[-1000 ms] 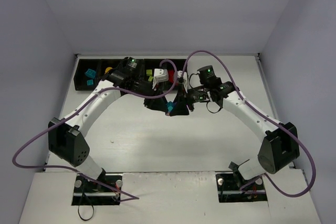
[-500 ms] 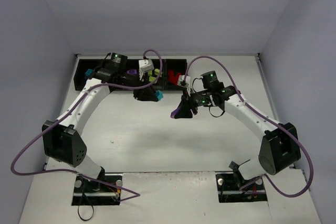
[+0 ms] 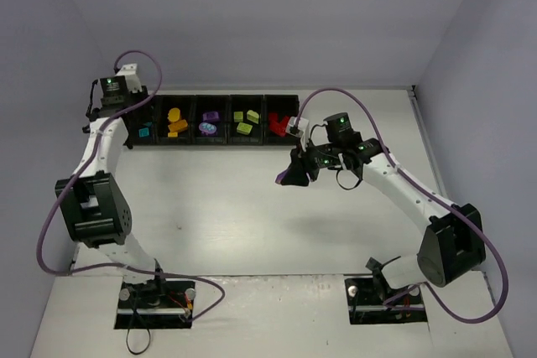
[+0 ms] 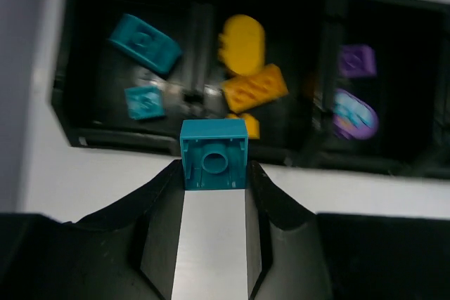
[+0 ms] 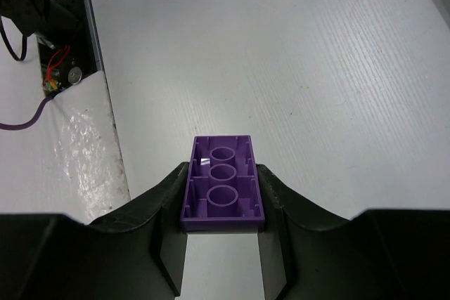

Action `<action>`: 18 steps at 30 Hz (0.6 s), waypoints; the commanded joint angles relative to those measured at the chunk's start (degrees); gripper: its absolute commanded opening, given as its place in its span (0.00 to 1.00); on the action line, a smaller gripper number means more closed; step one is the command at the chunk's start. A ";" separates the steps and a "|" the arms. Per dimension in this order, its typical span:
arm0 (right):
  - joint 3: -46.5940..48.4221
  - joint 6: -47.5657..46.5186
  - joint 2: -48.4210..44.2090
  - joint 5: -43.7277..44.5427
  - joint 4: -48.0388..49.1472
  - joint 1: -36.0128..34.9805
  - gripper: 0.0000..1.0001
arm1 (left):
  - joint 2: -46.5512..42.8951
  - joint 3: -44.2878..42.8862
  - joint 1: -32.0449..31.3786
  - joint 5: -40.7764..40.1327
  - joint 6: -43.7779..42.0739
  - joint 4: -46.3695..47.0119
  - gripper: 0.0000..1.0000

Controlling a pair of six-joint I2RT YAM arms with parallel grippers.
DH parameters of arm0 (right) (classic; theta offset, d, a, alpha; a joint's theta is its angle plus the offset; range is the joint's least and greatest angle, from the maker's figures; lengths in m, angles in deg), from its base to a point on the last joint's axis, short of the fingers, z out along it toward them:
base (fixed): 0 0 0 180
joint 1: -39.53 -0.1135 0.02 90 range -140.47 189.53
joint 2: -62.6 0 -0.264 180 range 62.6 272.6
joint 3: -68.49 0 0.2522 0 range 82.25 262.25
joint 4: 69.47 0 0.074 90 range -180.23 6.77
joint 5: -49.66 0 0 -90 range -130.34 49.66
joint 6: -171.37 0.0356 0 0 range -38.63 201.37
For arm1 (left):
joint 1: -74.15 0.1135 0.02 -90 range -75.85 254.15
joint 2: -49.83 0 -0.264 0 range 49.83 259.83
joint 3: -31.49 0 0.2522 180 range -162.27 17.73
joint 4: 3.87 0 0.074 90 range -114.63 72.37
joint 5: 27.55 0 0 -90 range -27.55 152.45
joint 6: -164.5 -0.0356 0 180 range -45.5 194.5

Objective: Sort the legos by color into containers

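My left gripper (image 4: 214, 173) is shut on a small teal lego (image 4: 213, 164), held underside toward the camera above the front wall of the containers (image 4: 126, 138), near the divider between the teal and orange bins. In the top view the left gripper (image 3: 136, 116) hangs at the row's left end. My right gripper (image 5: 222, 177) is shut on a purple two-by-four lego (image 5: 222, 191) above bare table. It hovers in front of the red bin as the right gripper (image 3: 290, 177). The containers (image 3: 210, 142) hold teal (image 3: 144, 130), orange (image 3: 176, 121), purple (image 3: 209, 124), lime green (image 3: 245, 121) and red legos (image 3: 278, 126), one colour per bin.
Grey walls close in the table on the left, back and right. Purple cables loop off both arms. The right wrist view shows the table's near edge with a mounting plate and wires (image 5: 53, 68).
The grippers, together at mid-table a second ago, have parted. My left arm swung far left to the row's left end with the teal lego. My right gripper drew back slightly right with the purple one.
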 commanded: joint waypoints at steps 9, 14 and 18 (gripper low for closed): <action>2.31 2.41 -2.50 0.95 4.25 -0.02 0.00 | 19.83 -19.26 5.12 -12.32 3.63 3.45 0.12; 2.75 2.68 -1.71 1.05 4.25 -0.02 0.00 | 23.44 -22.61 5.56 -12.24 3.19 2.65 0.33; 3.02 2.77 -1.45 1.31 4.25 -0.02 0.00 | 23.18 -22.88 5.65 -12.41 1.87 2.30 0.48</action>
